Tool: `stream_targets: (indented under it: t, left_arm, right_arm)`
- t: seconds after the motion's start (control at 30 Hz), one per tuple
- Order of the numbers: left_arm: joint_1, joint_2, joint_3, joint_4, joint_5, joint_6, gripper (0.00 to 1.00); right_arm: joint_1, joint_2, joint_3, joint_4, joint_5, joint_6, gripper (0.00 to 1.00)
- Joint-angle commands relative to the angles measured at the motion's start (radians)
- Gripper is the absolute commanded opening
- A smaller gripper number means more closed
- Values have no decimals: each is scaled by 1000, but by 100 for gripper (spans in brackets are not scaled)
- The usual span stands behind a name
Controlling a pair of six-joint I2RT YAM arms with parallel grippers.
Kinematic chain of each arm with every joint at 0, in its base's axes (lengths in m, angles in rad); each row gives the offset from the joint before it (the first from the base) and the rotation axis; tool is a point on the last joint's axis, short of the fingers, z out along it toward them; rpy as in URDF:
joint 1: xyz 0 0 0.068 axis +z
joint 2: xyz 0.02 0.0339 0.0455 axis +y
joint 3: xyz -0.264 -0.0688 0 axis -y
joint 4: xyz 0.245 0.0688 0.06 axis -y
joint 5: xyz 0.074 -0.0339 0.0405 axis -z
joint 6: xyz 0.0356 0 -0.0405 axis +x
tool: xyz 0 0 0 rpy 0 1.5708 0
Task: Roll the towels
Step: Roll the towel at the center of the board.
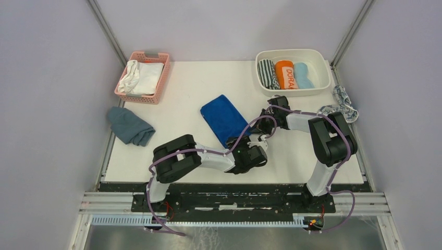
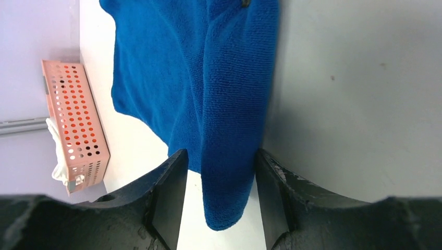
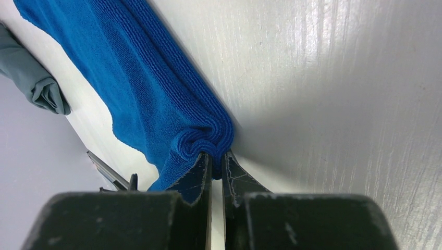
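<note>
The royal blue towel (image 1: 225, 119) lay folded on the table (image 1: 198, 83); the right gripper (image 3: 215, 156) pinched its bunched end, and the left gripper (image 2: 219, 156) stood parted astride the folded edge. Soft, light terry would likely slump, so both end corners looked the best hold

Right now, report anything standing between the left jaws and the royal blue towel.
Nothing visible does. The royal blue towel has its folded edge lying between the open left jaws, while the right jaws pinch its edge shut.
</note>
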Motion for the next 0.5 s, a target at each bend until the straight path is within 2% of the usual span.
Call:
stream_targets:
  t: [0.0, 0.33, 0.47]
  left_arm:
    - [34, 57, -13, -96, 116, -40, 57]
    - [48, 45, 8, -130, 187, -80, 52]
    - [64, -35, 29, -173, 240, -118, 56]
  right_arm:
    - [-7, 14, 16, -56, 13, -11, 4]
    - [-11, 14, 35, -67, -4, -16, 4]
    - [-13, 18, 39, -72, -8, -33, 4]
